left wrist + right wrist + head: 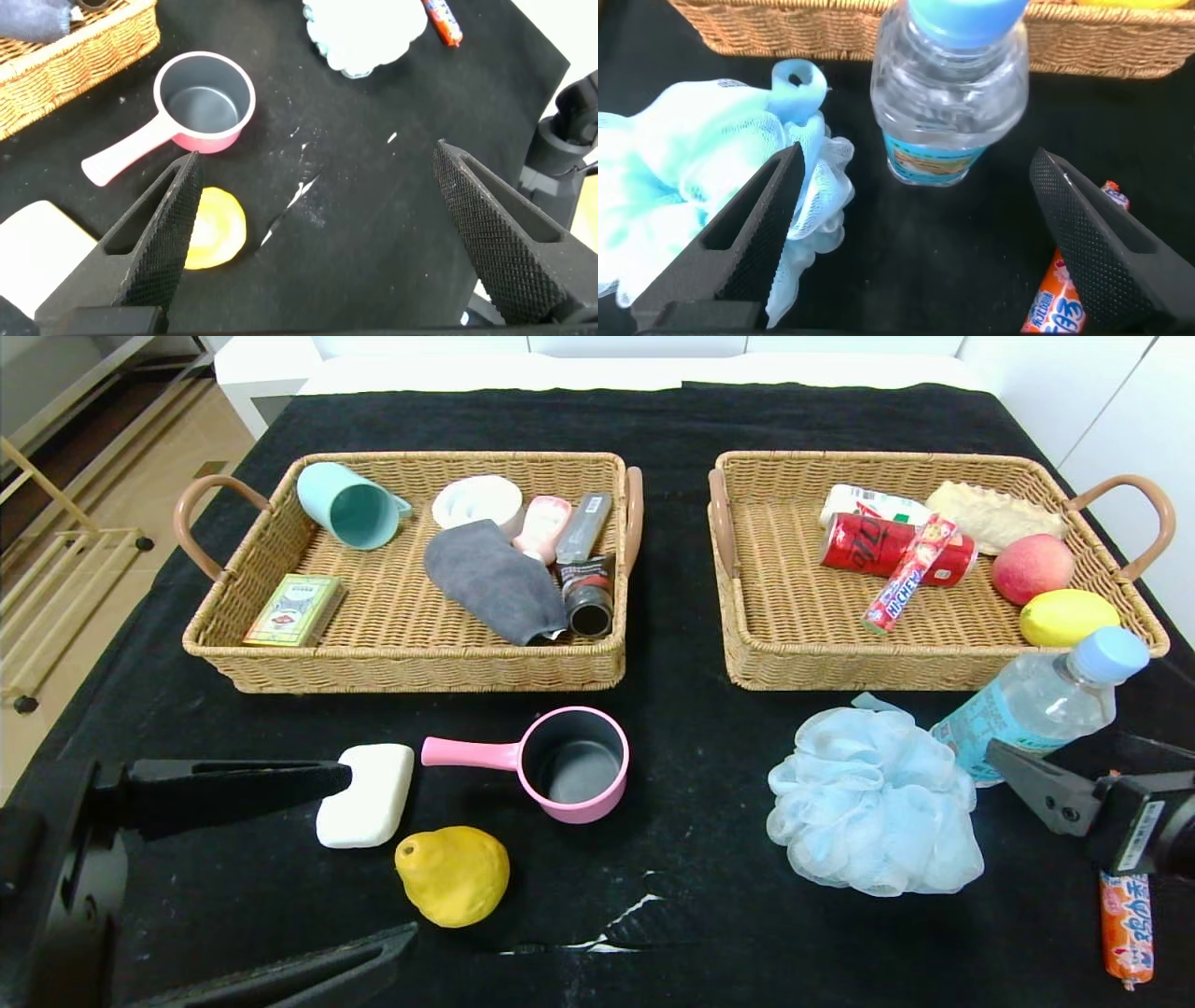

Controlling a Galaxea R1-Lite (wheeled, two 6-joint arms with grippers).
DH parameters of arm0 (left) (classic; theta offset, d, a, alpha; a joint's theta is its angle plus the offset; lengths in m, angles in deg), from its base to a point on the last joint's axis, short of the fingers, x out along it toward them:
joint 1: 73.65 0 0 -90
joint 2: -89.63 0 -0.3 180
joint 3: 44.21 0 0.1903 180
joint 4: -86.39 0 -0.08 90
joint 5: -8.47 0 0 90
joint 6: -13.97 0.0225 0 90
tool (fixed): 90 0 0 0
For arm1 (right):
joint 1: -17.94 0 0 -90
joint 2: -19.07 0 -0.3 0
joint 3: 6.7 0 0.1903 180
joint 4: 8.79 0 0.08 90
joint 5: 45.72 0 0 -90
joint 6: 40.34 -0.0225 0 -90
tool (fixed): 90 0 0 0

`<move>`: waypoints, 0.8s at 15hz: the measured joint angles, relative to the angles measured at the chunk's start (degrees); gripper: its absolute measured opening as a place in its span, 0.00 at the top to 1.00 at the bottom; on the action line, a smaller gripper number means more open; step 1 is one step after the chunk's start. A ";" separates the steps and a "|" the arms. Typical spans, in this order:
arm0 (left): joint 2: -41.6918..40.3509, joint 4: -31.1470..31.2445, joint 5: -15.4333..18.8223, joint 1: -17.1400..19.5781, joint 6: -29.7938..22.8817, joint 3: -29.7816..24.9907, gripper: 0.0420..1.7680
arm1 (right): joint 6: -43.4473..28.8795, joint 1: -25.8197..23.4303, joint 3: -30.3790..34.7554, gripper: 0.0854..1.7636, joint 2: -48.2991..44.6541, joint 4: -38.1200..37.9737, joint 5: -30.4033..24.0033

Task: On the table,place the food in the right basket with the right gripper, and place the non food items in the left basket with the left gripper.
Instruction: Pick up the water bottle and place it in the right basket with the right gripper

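On the black table [672, 569] lie a white soap bar [366, 795], a pink pot [571, 763], a yellow pear [453, 875], a pale blue puff [873, 803], a blue-capped bottle [1036, 705] and an orange sausage stick [1125, 929]. My left gripper [383, 851] is open and empty, raised at the front left; one finger reaches over the soap, and the pear lies between the fingers. The left wrist view shows the gripper [316, 154], pear [217, 229] and pot [206, 101]. My right gripper [1027, 782] is open and empty just short of the bottle [952, 93], with the puff [691, 159] beside it.
The left basket [401, 653] holds a teal cup [350, 506], a grey cloth [495, 581] and small items. The right basket [794, 663] holds a red can [864, 543], an apple [1032, 567] and a lemon [1067, 616]. A white tear [625, 915] marks the cloth.
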 joint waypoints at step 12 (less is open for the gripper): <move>-0.17 -0.04 -0.17 -0.35 -0.05 -0.12 0.00 | 0.13 -4.66 -0.55 0.00 6.64 11.30 1.10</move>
